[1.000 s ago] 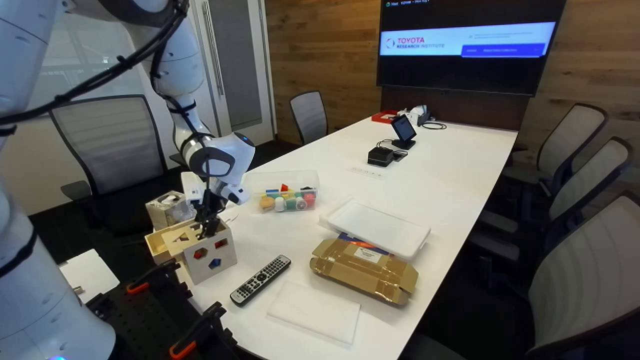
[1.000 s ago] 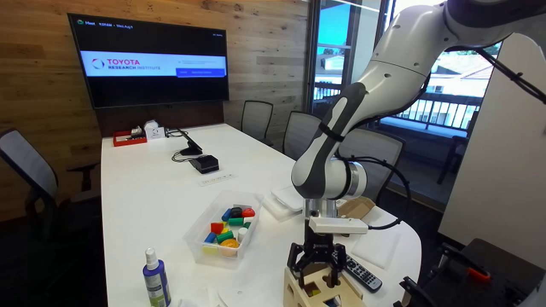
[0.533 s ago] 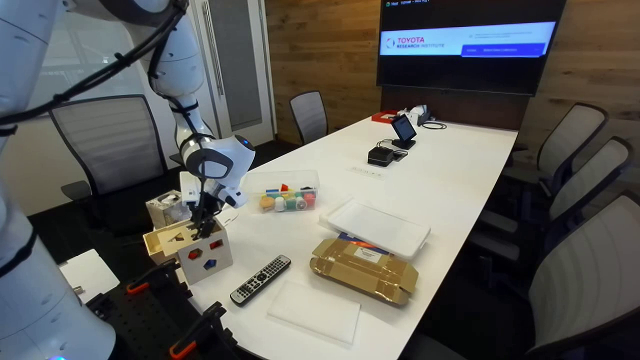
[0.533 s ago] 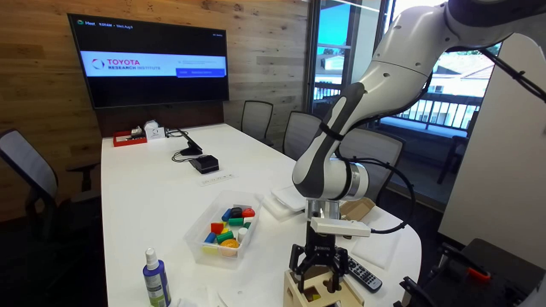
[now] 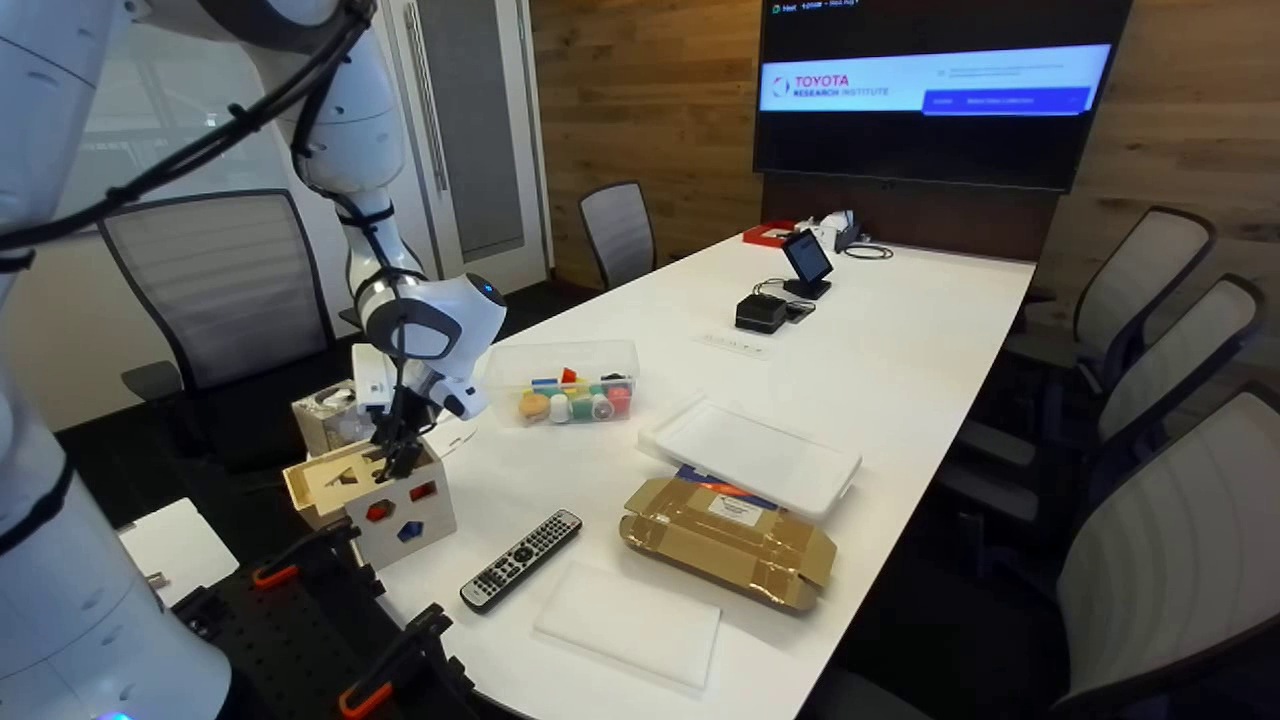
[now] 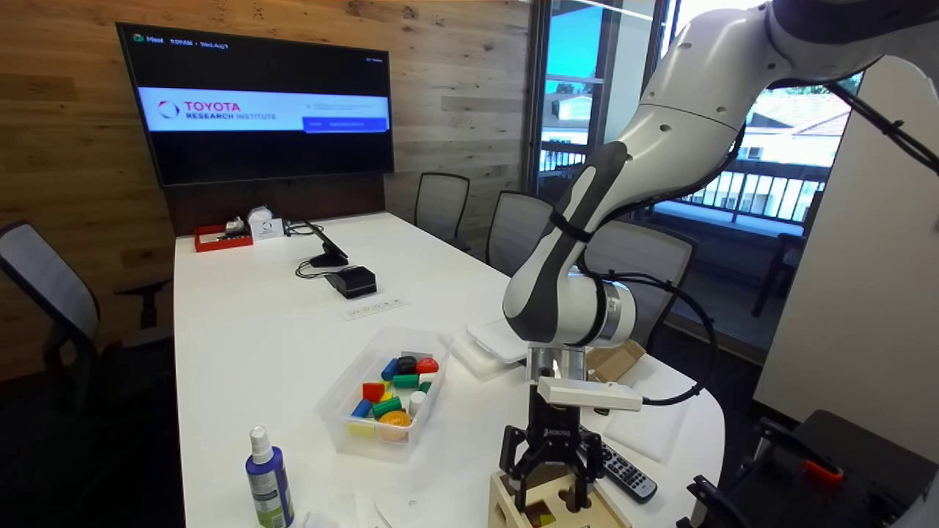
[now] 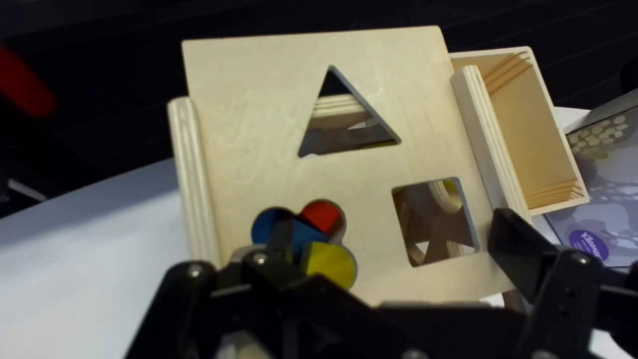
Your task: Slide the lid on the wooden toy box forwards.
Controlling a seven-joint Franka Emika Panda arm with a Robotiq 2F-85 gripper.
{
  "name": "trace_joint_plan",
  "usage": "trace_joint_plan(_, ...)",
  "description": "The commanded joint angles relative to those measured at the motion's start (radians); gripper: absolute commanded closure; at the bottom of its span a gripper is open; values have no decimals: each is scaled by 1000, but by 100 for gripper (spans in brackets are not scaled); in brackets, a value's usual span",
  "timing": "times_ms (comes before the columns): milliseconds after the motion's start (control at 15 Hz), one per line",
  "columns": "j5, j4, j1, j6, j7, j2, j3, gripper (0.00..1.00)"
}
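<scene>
fingers (image 7: 518, 249) of the gripper (image 6: 551, 506) were spread, one at the clover hole (image 7: 311, 237), likely to drag the lid (image 7: 344, 174) along.

Free gap between toy box (image 5: 402, 510) and remote (image 5: 521, 560), tray (image 7: 529, 134) and Kleenex box (image 7: 605, 197) crowding opposite side

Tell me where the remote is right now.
In an exterior view, low and left of centre, the remote lies on the table, between the toy box on its left and the white panel on its right.
</scene>
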Motion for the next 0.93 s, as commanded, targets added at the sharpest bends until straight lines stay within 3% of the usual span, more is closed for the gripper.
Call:
trace_joint_plan(0, 50, -31, -18, -60, -68, -42, 19, 0)
trace_joint_plan(467, 48, -28, -17, -128, -147, -41, 7, 0)
trace_joint_plan(867, 19, 4, 39, -98, -3, -18, -56, 0)
